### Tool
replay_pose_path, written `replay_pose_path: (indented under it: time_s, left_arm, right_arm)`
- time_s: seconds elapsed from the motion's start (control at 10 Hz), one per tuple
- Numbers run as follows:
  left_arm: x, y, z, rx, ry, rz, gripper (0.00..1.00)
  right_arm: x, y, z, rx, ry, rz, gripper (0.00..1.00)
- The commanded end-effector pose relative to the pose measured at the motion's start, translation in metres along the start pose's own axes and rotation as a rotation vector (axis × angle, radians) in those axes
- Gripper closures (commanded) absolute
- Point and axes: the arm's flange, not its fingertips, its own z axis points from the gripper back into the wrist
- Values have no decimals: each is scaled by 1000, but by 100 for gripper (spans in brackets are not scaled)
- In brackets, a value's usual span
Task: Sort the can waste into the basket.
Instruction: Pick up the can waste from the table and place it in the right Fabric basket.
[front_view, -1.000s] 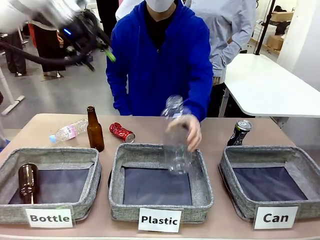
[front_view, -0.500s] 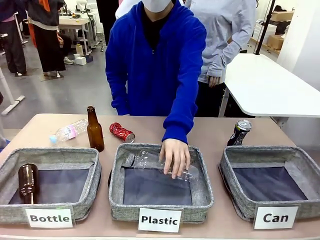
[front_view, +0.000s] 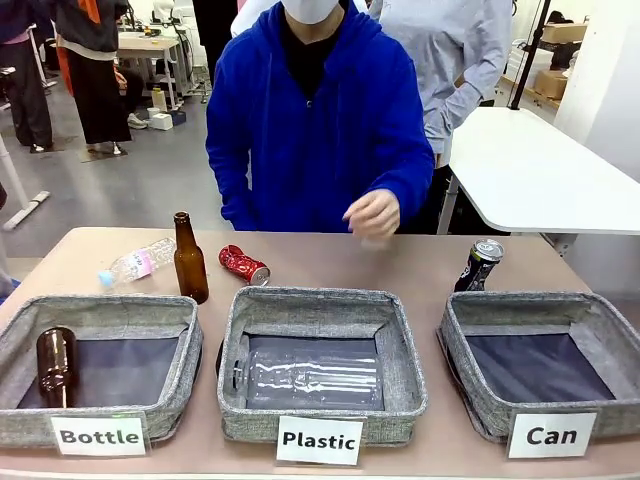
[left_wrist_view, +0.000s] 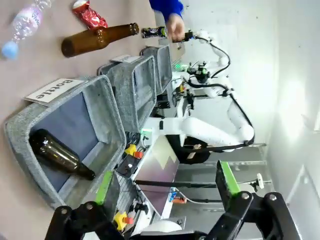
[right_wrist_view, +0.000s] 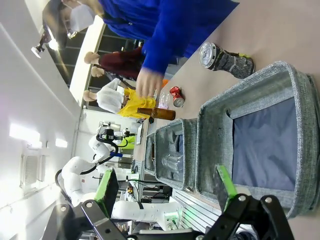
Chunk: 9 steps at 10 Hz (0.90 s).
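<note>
Worktop (front_view: 300, 262): three grey baskets stand in a row along its near edge.
Can basket (front_view: 470, 395): rightmost in the row, its dark floor in full view.
Plastic basket (front_view: 402, 350): middle of the row, with a clear bottle (front_view: 310, 378) lying inside.
Left tool (left_wrist_view: 166, 182): jaws spread wide, gripping nothing.
Right tool (right_wrist_view: 166, 186): jaws spread wide, gripping nothing, looking onto the Can basket.
Person's hand (front_view: 372, 212): raised above the worktop's far side.
Dark can (front_view: 479, 265): upright on the worktop, just behind the Can basket's far left corner.
Red can (front_view: 244, 264): lying on the worktop behind the Plastic basket, near an upright brown bottle (front_view: 189, 260).

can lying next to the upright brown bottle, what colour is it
The can is red, clearest in the front view.
</note>
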Motion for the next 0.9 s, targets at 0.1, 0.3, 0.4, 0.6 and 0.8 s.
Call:
replay_pose_path:
  time_s: [0.1, 0.3, 0.4, 0.6, 0.8]
  left_arm:
    - [-3, 15, -1, -80, -18, -18, 0]
    - [12, 7, -6, -61, -6, -7, 0]
    - [20, -2, -21, -32, -5, 18, 0]
    - [34, -37, -37, 45, -3, 20, 0]
    - [59, -96, -63, 208, -60, 93, 0]
  right_arm:
    - [2, 1, -1, 19, -16, 27, 0]
    - [2, 1, -1, 19, -16, 27, 0]
    - [2, 1, -1, 19, -16, 27, 0]
    - [2, 1, -1, 19, -16, 27, 0]
    - [2, 1, -1, 19, -16, 27, 0]
